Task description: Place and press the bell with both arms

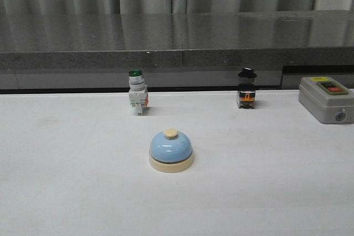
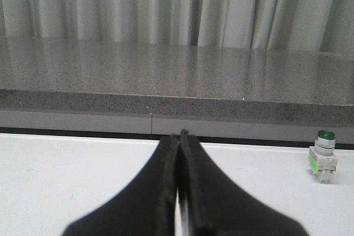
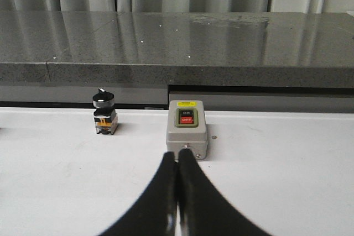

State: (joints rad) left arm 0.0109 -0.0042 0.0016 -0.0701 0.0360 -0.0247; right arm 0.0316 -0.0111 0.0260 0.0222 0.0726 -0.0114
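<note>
Bell (image 1: pixel 171 150) upright on white table (image 1: pixel 66 181), both hands closed, empty

White table (image 1: pixel 66 192) carries bell (image 1: pixel 171 150); green-capped push-button (image 1: pixel 137 98); black-knobbed switch (image 1: pixel 246 88); grey switch box (image 1: pixel 326 99).

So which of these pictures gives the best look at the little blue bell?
The front view. The bell sits whole and unobstructed in the middle of the white table, cream button on top. The two wrist views don't show it at all: the left one catches only the green-capped button, the right one the black-knobbed switch and the grey switch box.
</note>
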